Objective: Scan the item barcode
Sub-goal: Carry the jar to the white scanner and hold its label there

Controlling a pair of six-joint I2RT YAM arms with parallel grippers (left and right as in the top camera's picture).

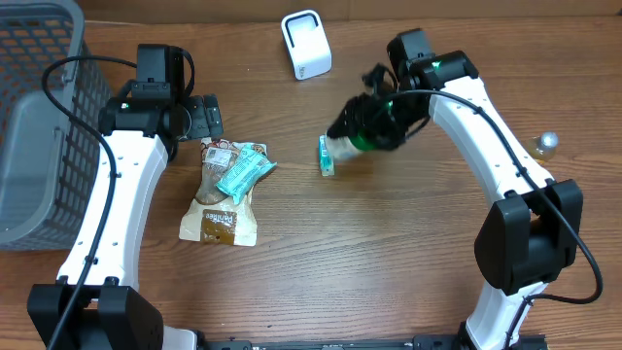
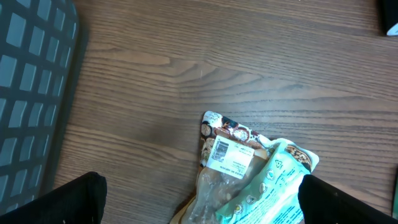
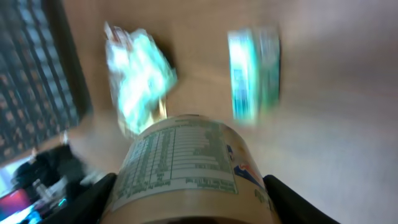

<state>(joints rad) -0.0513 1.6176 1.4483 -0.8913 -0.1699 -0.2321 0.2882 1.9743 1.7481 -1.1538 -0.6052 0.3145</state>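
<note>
Our right gripper (image 1: 372,124) is clamped around a round container (image 3: 180,158). One finger (image 3: 93,199) presses on each side of its printed label, and the container is tilted over the wooden table (image 1: 389,253). The right wrist view is blurred, so we cannot read the label or pick out a barcode on it. The white scanner (image 1: 305,44) stands at the far edge of the table, apart from the container. A teal box (image 1: 327,156) lies flat on the wood just beside the held container. Our left gripper (image 1: 199,119) has its jaws spread wide and grips nothing. It hangs over the top end of a brown pouch (image 1: 222,206), which has a teal packet (image 1: 243,170) lying across it. A grey basket (image 1: 29,126) sits at the left side.
</note>
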